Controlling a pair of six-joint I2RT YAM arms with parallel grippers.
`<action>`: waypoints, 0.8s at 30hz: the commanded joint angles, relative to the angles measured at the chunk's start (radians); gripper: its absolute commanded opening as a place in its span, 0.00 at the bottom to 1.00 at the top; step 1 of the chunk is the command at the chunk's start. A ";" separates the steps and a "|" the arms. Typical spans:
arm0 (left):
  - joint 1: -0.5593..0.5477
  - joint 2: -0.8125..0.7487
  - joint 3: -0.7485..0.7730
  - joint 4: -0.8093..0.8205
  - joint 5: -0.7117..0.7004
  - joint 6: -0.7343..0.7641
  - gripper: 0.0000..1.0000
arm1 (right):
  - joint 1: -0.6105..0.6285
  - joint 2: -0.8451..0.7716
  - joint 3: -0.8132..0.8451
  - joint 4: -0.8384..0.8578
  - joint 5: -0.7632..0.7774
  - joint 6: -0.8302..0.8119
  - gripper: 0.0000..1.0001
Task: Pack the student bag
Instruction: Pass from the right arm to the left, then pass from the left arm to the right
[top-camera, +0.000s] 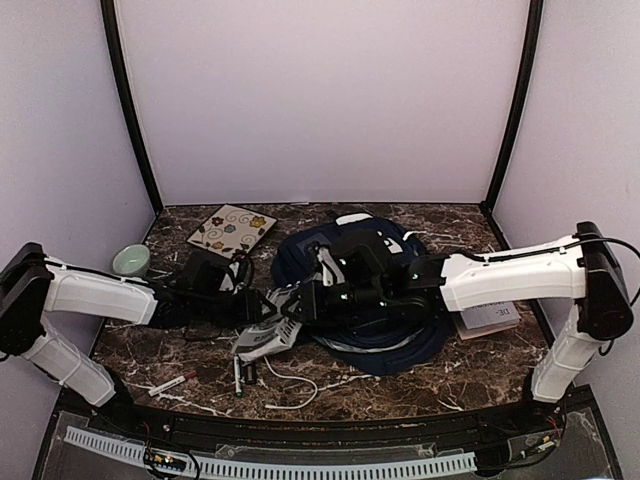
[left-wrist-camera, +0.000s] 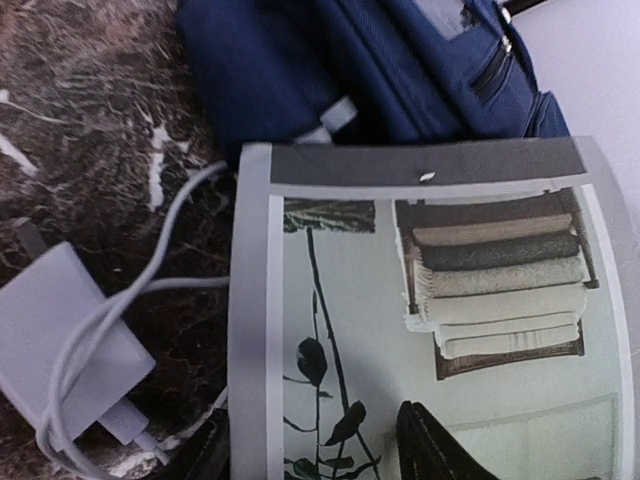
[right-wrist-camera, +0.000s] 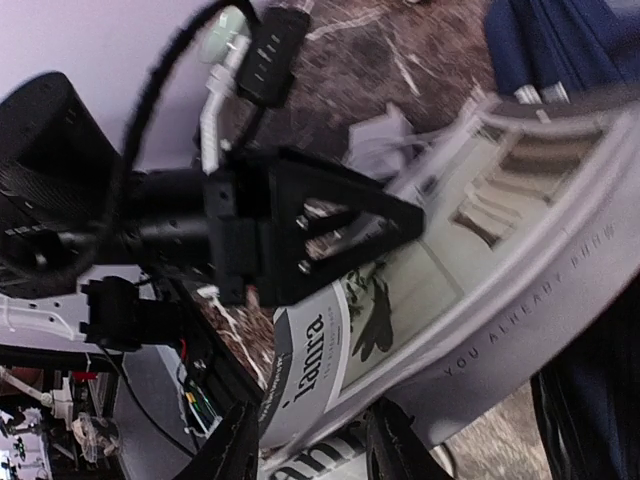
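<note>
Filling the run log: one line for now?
left claw, right claw: holding magazine | backpack: magazine not inside | charger: on table

We're in a robotics lab, inside a test booth. Plain pale walls (top-camera: 320, 90) close in three sides, with black frame posts (top-camera: 128, 110) in the back corners. A white left arm (top-camera: 100, 298) and right arm (top-camera: 510, 275) are mounted at the near edge of a marble-patterned table (top-camera: 400, 385). A slotted cable duct (top-camera: 300, 466) and bare wiring (top-camera: 165, 462) run along the front.

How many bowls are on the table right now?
1. A pale green bowl sits at the far left of the table; the bag could hide others.
</note>
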 joint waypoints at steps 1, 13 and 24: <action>-0.051 0.110 0.065 0.106 0.144 0.088 0.56 | -0.004 -0.077 -0.208 0.094 0.119 0.093 0.38; -0.062 0.168 0.093 0.067 0.131 0.150 0.57 | -0.145 -0.238 -0.152 -0.261 0.174 -0.010 0.65; -0.062 0.178 0.093 0.059 0.126 0.153 0.57 | -0.281 0.026 0.010 -0.130 -0.111 -0.186 0.87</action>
